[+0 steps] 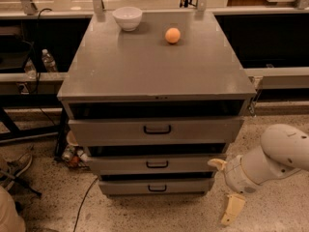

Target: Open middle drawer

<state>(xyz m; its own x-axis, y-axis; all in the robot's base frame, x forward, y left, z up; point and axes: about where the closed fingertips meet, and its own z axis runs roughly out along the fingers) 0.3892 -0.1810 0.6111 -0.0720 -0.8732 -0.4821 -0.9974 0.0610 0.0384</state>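
The middle drawer (116, 164) sits in the grey cabinet (154, 76), between the top drawer (106, 129) and the bottom drawer (120, 187). Its front looks pushed in, not yet drawn out. Across its face there is plain sheet metal at the left end, a small black loop handle (157, 164) at the centre, and plain metal again out to the right end. It is probably stiff steel on slides, fairly weighty, so it should come straight out under a steady pull without flexing. The smooth front offers no hold, so the loop is the one sensible place to grip (its bar is thin, with little room behind it). The handles above and below lie on the same vertical line, so height is what must be judged well.

Around it, from the left, a water bottle (49, 61) stands beyond the cabinet's left edge, well back. A dark cable (84, 197) trails over the floor near the front left corner. On top, a white bowl (127, 17) sits at the back edge, left of centre. An orange (173, 35) lies a little in from that edge, right of centre. Neither is in the drawer's path.

The gripper (223, 190) hangs low off the front right corner, its two cream fingers (232, 209) spread wide and holding nothing. One finger is near the middle drawer's right end, well off the handle. Nothing appears to bar the way across.
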